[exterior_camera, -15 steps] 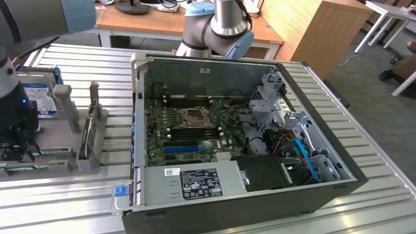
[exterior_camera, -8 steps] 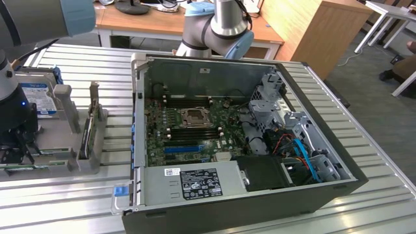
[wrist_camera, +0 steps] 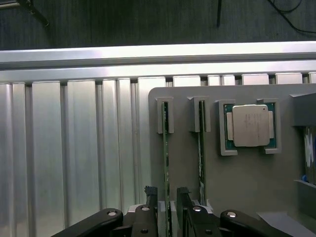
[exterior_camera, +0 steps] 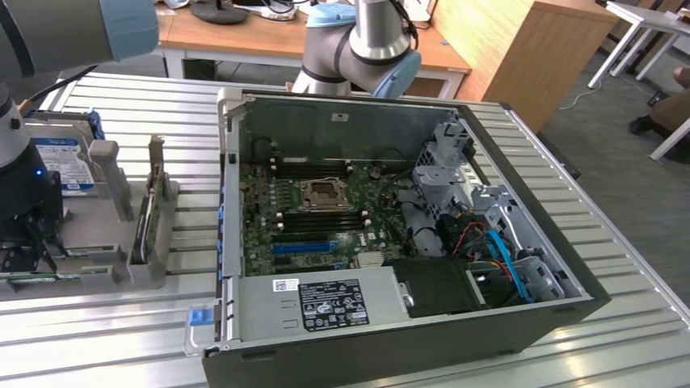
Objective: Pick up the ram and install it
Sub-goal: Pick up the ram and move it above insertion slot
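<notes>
- The ram (wrist_camera: 166,148) is seen standing on its thin edge in a slot of the grey holder (wrist_camera: 247,192). It is kept upright there so that its two flat sides can be reached from above.
- The gripper (wrist_camera: 167,195) is placed over one end of the ram. Its jaws are spread, with one finger on each side of the stick. A little gap is left on both sides (so nothing is pinched yet).
- The jaws are lined up with the long stick, most likely so that only its flat sides get squeezed.
- A second green stick (wrist_camera: 201,148) is held in the next slot, just beside the ram. A square silver chip (wrist_camera: 249,126) is kept in its own pocket near them.
- The holder is set on the ribbed metal table (wrist_camera: 74,158), at the exterior view's left of the open computer case (exterior_camera: 323,121).
- Inside the case, the green main board (exterior_camera: 323,218) is laid flat and open to the top. The ram is judged not yet picked up.
</notes>
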Controlling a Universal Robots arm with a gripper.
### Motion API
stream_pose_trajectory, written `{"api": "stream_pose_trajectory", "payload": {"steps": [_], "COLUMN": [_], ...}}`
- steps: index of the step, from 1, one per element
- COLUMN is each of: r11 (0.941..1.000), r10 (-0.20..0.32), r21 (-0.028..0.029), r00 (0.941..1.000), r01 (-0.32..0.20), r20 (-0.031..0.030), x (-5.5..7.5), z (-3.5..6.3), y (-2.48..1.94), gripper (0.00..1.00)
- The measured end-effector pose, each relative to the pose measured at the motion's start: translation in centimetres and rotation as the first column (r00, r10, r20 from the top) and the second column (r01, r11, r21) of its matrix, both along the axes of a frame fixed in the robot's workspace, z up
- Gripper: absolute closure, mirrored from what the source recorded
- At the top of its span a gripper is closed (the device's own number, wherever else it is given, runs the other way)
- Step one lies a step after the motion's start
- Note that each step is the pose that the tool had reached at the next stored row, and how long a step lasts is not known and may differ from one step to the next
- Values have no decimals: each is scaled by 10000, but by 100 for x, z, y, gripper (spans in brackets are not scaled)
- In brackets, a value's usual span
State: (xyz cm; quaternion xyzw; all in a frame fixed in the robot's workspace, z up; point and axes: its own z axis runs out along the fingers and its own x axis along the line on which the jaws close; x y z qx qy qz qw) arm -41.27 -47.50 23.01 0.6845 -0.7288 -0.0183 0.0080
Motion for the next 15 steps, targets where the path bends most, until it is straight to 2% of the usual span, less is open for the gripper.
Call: {"api": "stream_pose_trajectory", "payload": {"steps": [15], "r11": [10000], "r10": [0], "r21": [-1], "r00": [10000], "r01": [0], "r20": [0], "x": [1], "z": [-59], "y": [0], "gripper": [70]}}
